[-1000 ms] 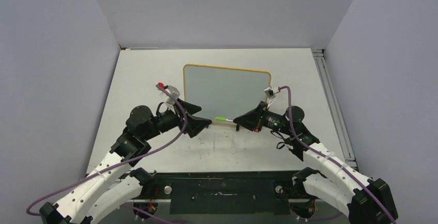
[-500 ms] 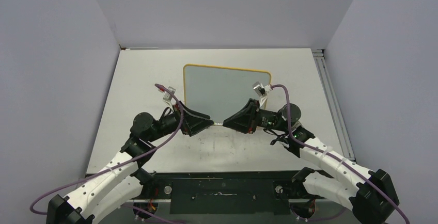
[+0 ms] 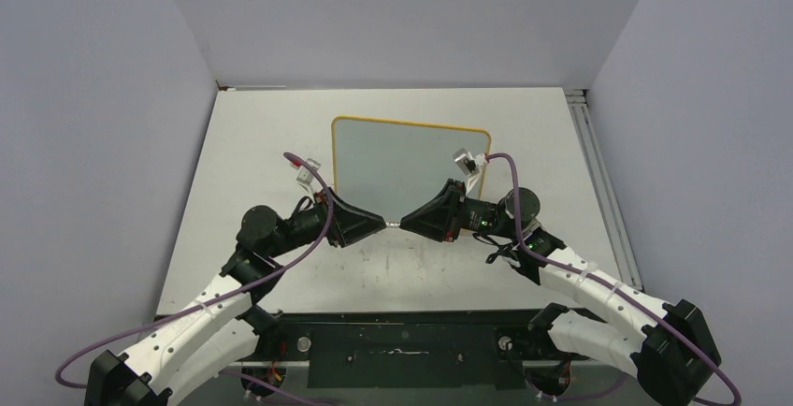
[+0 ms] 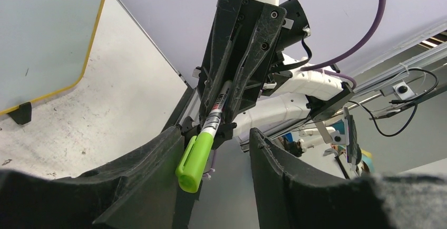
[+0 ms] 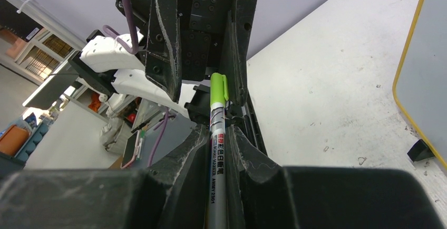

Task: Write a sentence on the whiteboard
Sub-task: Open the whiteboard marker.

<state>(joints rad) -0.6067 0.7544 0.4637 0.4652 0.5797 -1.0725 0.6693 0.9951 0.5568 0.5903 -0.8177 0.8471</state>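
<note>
The whiteboard (image 3: pixel 411 167) lies flat at the table's far middle, yellow-framed. Its surface is blank, so no sentence shows. It also shows in the left wrist view (image 4: pixel 42 34) and the right wrist view (image 5: pixel 427 65). My right gripper (image 3: pixel 408 222) is shut on the silver barrel of a marker (image 5: pixel 216 160), held above the table just in front of the board. The marker's green cap (image 4: pixel 194 160) points into my left gripper (image 3: pixel 380 224). That gripper is open, and the cap lies between its fingers, close against one finger (image 4: pixel 158 160). The two grippers meet tip to tip.
A black clip foot (image 4: pixel 21 114) stands at the board's near edge, and another shows in the right wrist view (image 5: pixel 420 150). A metal rail (image 3: pixel 598 172) runs along the table's right side. Grey walls enclose the table on three sides.
My right gripper has carried the marker leftward and my left gripper has come toward it. The green cap, once in the open gap between them, is now between the left fingers.
</note>
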